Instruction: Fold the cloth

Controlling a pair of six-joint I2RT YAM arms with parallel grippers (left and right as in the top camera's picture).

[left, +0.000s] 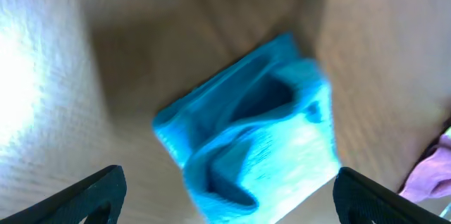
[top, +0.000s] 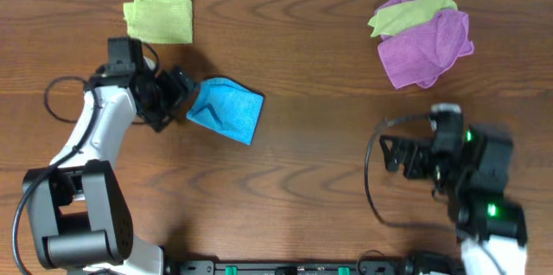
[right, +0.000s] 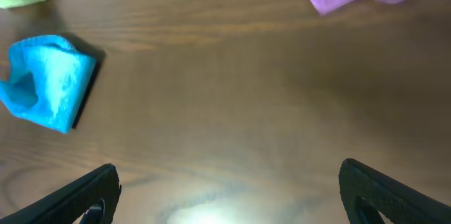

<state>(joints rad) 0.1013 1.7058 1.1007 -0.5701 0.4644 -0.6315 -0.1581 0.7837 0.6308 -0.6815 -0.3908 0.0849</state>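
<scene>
we see the left end effector (top: 183, 95) with fingers apart, gripping nothing. the cloth (top: 226, 109) sits loosely folded on the desk (top: 311, 137) just ahead of it. the right end effector (top: 390, 154) is also spread and empty, with the cloth well off to its front-left.

The left arm (top: 91, 132) bends up the left side of the frame, its left gripper (top: 181, 99) spread wide, pointing right. At lower right, the right gripper (top: 387, 154) also gapes, pointing left.
</scene>
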